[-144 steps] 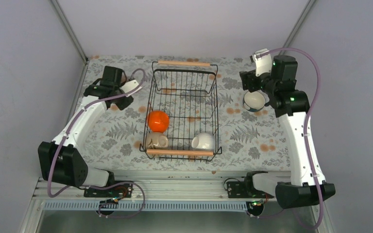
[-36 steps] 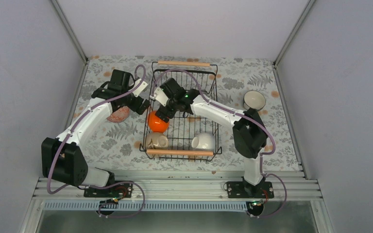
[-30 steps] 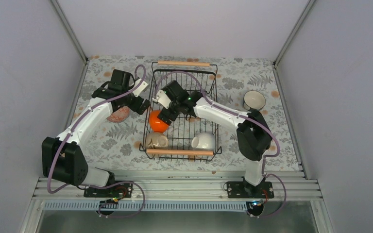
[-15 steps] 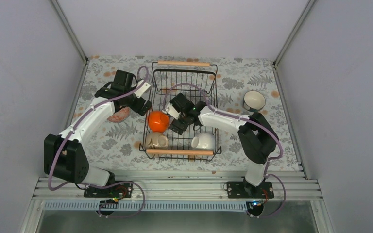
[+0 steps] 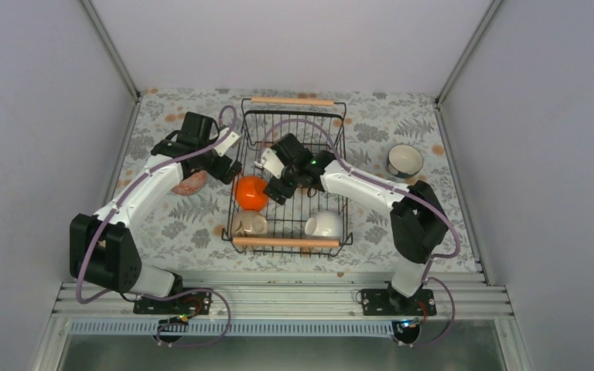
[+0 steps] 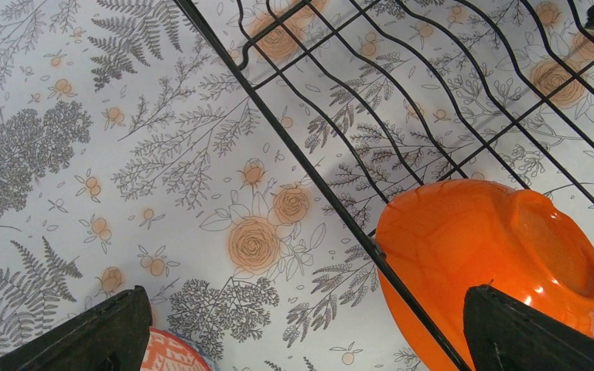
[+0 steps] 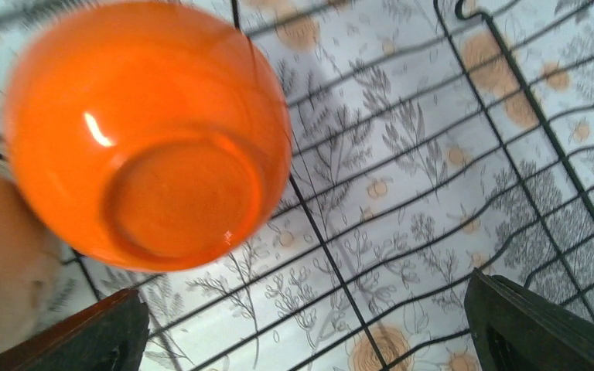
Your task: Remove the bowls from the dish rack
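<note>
My fingers (image 7: 85, 332) are spread wide. Ahead of the one at the view's left, the orange bowl (image 7: 147, 131) lies on the black wire rack (image 7: 332, 255), its base ring turned toward me. A blurred beige shape (image 7: 0, 263) sits just beside it.

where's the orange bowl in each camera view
Top external: orange bowl left of centre, at the left side of the dish rack.
Left wrist: lower right.
Right wrist: upper left.
Shared landmark: the rack's black wires beside the bowl.

The beige bowl (image 7: 1, 267) is blurred and the patterned bowl (image 6: 174, 354) mostly cut off
</note>
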`<state>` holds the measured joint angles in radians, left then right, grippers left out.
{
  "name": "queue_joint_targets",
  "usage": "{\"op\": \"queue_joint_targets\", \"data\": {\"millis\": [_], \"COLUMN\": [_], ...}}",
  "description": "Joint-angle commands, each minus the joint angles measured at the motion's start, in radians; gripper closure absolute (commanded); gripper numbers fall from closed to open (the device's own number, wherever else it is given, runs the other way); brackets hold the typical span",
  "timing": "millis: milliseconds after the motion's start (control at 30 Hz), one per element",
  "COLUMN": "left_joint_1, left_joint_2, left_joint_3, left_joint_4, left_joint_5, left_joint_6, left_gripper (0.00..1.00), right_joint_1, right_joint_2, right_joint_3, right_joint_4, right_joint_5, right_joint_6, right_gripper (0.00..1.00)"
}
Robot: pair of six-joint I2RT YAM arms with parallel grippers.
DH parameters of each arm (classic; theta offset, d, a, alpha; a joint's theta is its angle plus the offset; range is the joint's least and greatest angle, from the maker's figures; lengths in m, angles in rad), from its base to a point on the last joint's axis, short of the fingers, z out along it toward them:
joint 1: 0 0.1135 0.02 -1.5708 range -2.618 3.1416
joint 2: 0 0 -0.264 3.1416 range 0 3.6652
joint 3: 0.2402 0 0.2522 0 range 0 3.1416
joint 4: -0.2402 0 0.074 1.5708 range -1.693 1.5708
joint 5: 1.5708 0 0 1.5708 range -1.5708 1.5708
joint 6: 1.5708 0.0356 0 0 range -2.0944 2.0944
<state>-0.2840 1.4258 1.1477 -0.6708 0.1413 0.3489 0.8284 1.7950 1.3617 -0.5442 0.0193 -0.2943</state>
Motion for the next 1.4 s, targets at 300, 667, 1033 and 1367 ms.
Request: {"op": "queue_joint_targets", "data": {"millis": [300, 667, 1033, 1367], "left_joint_1": [-0.039, -0.044, -0.043, -0.043], "left_joint_2": [0.083, 0.059, 0.066, 0.048], "left_joint_3": [0.015, -0.027, -0.034, -0.045], "left_joint_4": [-0.018, 0.01, 0.02, 0.021], "left_joint_5": [-0.086, -0.155, -0.184, -0.163], "left_joint_6": [-0.013, -0.013, -0.015, -0.014], "left_gripper": [0.0, 0.0, 0.0, 0.0], "right_joint_1": [-0.005, -0.005, -0.005, -0.005], "right_joint_2": [0.046, 0.118, 0.166, 0.186], "right_joint_3": [0.16, 0.205, 0.241, 0.204], "right_joint_4": [-0.018, 0.039, 0.066, 0.104], "right_joint_5": [-0.137, -0.166, -0.152, -0.112], "right_joint_6": [0.036, 0.062, 0.057, 0.042], "right_gripper": [0.0, 0.0, 0.0, 0.0]}}
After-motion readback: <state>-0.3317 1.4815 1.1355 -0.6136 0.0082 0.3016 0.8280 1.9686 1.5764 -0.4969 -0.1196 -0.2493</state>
